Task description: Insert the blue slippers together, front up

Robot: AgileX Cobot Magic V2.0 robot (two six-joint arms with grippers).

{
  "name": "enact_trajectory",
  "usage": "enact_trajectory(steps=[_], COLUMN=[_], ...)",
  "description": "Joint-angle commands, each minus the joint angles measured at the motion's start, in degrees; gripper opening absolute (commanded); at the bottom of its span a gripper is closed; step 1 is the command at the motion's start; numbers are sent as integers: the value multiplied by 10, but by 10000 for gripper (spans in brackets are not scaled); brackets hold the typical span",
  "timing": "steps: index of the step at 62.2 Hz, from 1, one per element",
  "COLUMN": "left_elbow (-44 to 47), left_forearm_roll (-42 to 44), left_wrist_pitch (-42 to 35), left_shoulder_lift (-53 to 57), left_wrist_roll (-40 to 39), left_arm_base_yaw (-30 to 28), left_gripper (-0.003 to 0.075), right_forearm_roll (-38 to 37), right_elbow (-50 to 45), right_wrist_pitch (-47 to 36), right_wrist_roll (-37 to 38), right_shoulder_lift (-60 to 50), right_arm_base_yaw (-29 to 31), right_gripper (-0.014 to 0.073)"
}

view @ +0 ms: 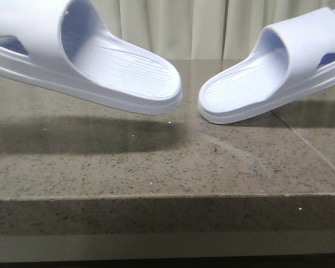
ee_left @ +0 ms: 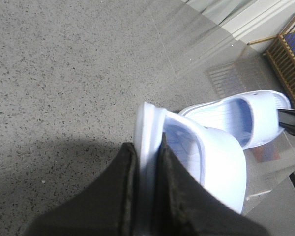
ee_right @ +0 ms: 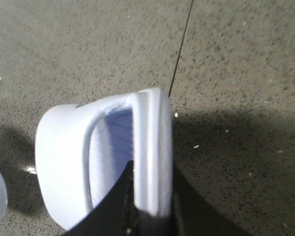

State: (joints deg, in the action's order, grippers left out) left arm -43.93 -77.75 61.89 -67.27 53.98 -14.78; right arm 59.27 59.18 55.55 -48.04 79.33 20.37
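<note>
Two pale lavender-blue slippers hang above the speckled stone table [view: 156,167], heels pointing toward each other with a small gap between. The left slipper [view: 100,61] fills the upper left of the front view; the right slipper [view: 268,78] is at the upper right. My left gripper [ee_left: 148,162] is shut on the sole edge of the left slipper [ee_left: 206,162]; the other slipper [ee_left: 246,118] shows beyond it. My right gripper [ee_right: 152,191] is shut on the sole edge of the right slipper [ee_right: 69,157]. Neither gripper shows in the front view.
The table's front edge [view: 167,195] runs across the lower front view. A seam [ee_right: 179,54] crosses the stone. Pale curtains [view: 173,28] hang behind. A wooden rack [ee_left: 290,54] stands beyond the table.
</note>
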Motion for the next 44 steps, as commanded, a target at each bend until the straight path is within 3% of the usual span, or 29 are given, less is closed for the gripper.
enact_trajectory(steps=[1,18,44], left_elbow=[-14,-14,-14], left_forearm_roll=[-52,-61,-152], left_wrist_pitch=[11,11,-26], left_shoulder_lift=[13,13,-50], left_wrist_roll=[-1,-1,33], left_arm_base_yaw=[4,4,31], left_gripper=[-20,-20,-20], right_forearm_roll=[27,26,26], right_elbow=[12,12,12], right_wrist_pitch=[15,59,43], right_wrist_roll=[6,16,16], right_shoulder_lift=[-50,-115,-119], right_arm_base_yaw=[26,90,94], right_gripper=[-67,-67,-67])
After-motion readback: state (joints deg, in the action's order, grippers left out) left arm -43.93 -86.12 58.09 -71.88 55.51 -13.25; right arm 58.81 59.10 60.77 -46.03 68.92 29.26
